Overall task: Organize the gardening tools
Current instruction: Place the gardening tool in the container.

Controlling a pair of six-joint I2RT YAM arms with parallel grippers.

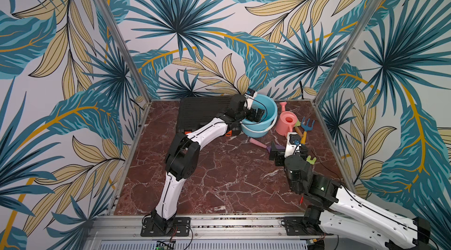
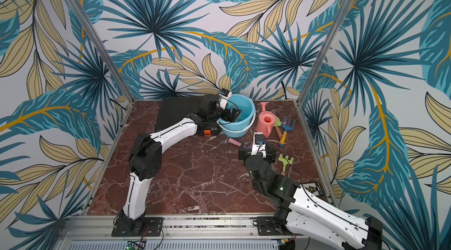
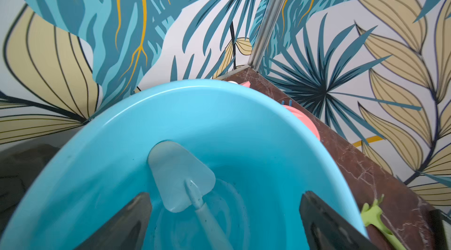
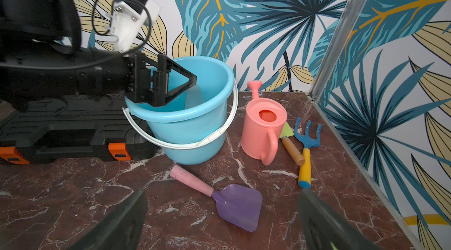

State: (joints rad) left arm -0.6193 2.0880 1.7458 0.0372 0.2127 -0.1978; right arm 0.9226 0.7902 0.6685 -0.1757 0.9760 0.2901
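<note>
My left gripper is open inside the blue bucket, its jaws wide apart. A pale blue trowel lies loose in the bucket between them. My right gripper hangs open high over the table, short of the purple pink-handled shovel, which lies flat on the marble in front of the bucket. The pink watering can stands right of the bucket. The green trowel and the blue fork-rake lie beside the can. The green rake lies next to the right wrist.
A big black case with orange latches lies left of the bucket, under the left arm. Metal frame posts and patterned walls close the table's back and sides. A small dark card lies near the right edge.
</note>
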